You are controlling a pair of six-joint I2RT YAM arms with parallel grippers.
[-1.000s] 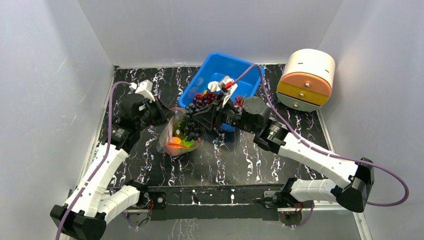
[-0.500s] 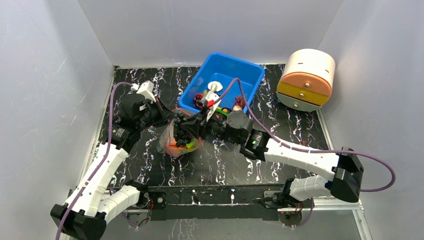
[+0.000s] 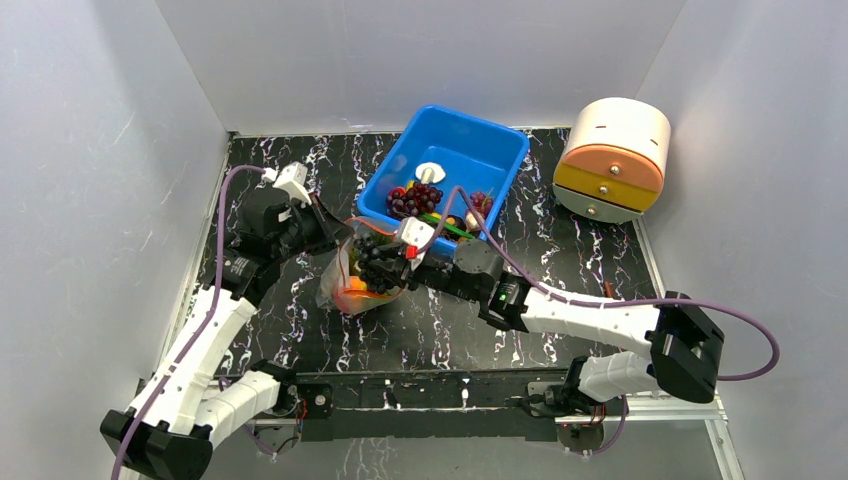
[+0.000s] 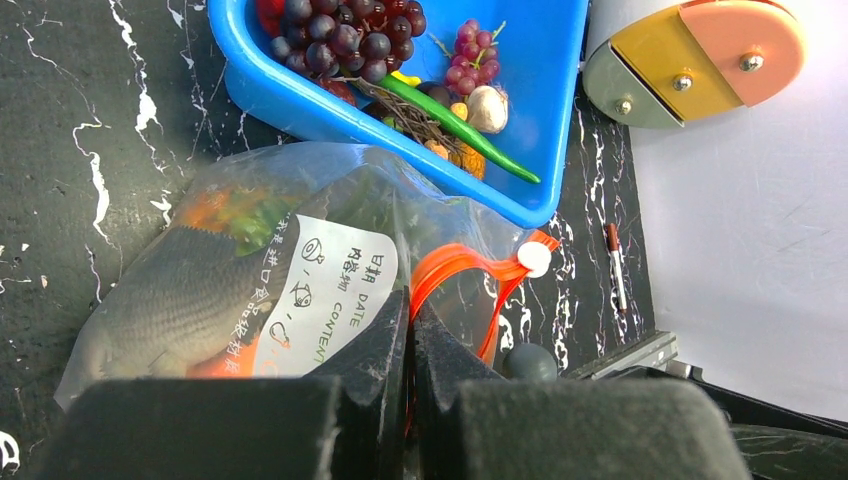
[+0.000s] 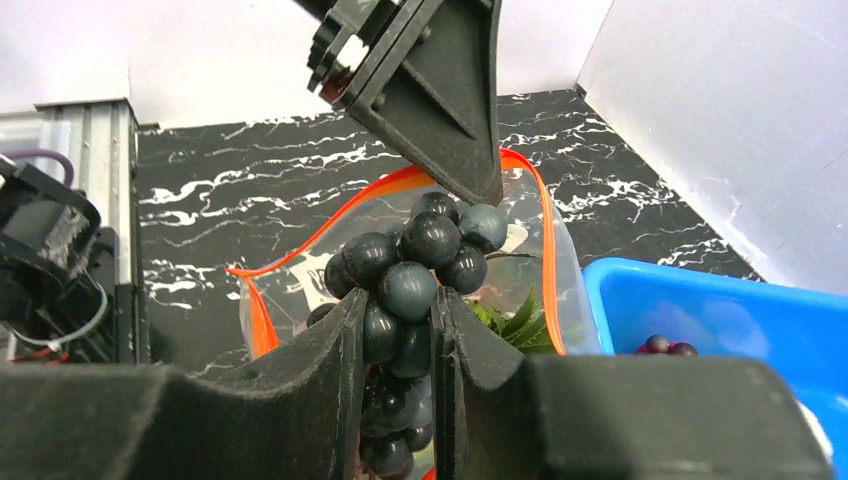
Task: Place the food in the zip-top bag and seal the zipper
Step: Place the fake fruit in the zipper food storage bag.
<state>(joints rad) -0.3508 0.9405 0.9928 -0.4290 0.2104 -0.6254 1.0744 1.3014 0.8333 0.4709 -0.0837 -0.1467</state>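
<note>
**Part-filled, unsealed**

The left tool (image 4: 410,318) pinches the zipper (image 4: 455,262), holding the zip-top bag (image 4: 190,290) open on the surface (image 3: 440,325). The right tool (image 5: 397,335) clamps a grape bunch (image 5: 425,250) at its mouth. More food (image 3: 418,197) waits in the blue bin (image 3: 497,150); sealing remains.

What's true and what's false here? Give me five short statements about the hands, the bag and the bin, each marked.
1. The right hand grips a dark grape bunch at the zip-top bag's mouth. True.
2. The left hand is open, clear of the bag. False: it is shut on the zipper edge.
3. The blue bin is empty. False: it holds grapes and other pieces.
4. The bag has orange and green pieces inside. True.
5. The zipper is sealed. False: the mouth gapes open.
</note>
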